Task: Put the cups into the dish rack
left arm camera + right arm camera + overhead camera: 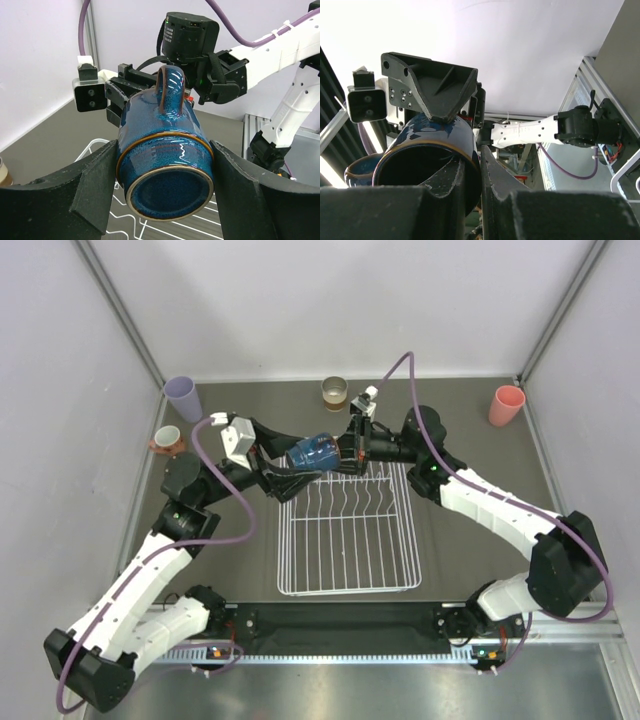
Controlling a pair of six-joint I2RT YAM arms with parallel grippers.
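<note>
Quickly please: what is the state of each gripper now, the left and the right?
Left gripper: closed on the dark blue mug, near its base.
Right gripper: closed on the same mug, jaws pinching its rim.

Pale walls (pixel 330 300), dark grey table (pixel 250 405)

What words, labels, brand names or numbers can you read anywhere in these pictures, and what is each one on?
None: no word, number or logo is legible in any view.
dark blue mug: bare glaze, no print visible.
orange spots at the arm bases: possibly labels, too small to read.
camera block on the right wrist: no legible marking.
</note>
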